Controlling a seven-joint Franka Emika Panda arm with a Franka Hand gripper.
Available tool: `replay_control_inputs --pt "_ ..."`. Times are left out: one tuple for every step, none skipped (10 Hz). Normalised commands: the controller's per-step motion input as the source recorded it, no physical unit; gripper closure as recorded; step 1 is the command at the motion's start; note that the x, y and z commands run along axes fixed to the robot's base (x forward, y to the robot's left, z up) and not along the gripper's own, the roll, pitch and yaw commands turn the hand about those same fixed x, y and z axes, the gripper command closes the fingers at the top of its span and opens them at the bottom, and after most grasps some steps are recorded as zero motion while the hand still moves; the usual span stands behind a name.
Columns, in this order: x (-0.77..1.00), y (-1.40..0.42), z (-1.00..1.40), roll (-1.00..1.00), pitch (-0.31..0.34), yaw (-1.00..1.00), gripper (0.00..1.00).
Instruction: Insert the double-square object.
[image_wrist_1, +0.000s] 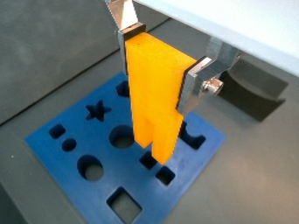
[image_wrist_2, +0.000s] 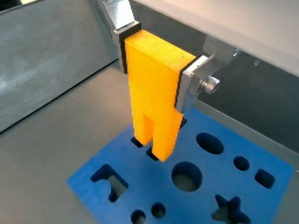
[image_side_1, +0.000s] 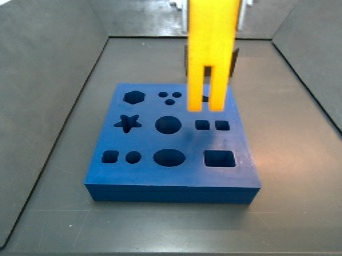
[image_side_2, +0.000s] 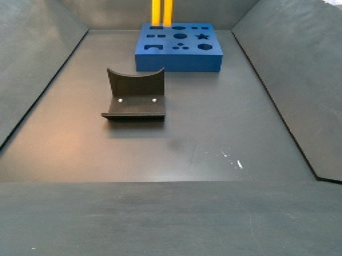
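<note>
My gripper (image_wrist_1: 162, 61) is shut on the upper block of the double-square object (image_wrist_1: 155, 92), a tall bright yellow piece held upright with its two legs pointing down. It also shows in a wrist view (image_wrist_2: 156, 96) and in both side views (image_side_1: 211, 55) (image_side_2: 160, 11). The silver fingers (image_wrist_2: 193, 80) clamp its two sides. The leg tips hang just over the blue board (image_side_1: 147, 165), close to its pair of small square holes (image_side_1: 214, 125). I cannot tell whether the tips touch the board. The gripper itself is cut off at the edge of both side views.
The blue board (image_side_2: 179, 60) carries several other holes: star, hexagon, round ones and a larger square (image_side_1: 219, 158). The fixture (image_side_2: 134, 95) stands on the floor in front of the board and shows in a wrist view (image_wrist_1: 251, 92). Grey walls enclose the floor (image_side_2: 201, 170).
</note>
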Motion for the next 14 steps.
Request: replay_control_inputs --pt "0.81 -0.25 -0.24 0.15 0.096 -0.09 1.00" --pt "0.70 -0.20 -0.23 0.17 0.077 -0.08 1.00" --pt "0.08 -0.05 -0.09 0.23 0.104 0.00 1.00" --pt "0.00 0.00 -0.05 0.20 0.074 0.06 1.00" --pt "0.00 0.00 -0.10 0.20 0.094 0.03 1.00" --pt "0.00 -0.03 -0.19 0.20 0.094 0.04 1.00" --pt "0.00 -0.09 -0.24 0.19 0.067 0.08 1.00" --pt "0.12 -0.14 -0.22 0.19 0.060 0.11 1.00" --pt "0.24 -0.14 -0.20 0.20 0.071 0.06 1.00" --pt "0.23 -0.11 -0.20 0.22 0.083 0.04 1.00" --pt "0.17 -0.05 -0.20 0.23 0.087 0.04 1.00" --pt "0.00 0.01 -0.23 0.18 0.054 0.00 1.00" --pt "-0.27 0.00 -0.17 0.09 0.027 -0.09 1.00" --pt "-0.34 0.00 -0.11 0.03 0.000 -0.09 1.00"
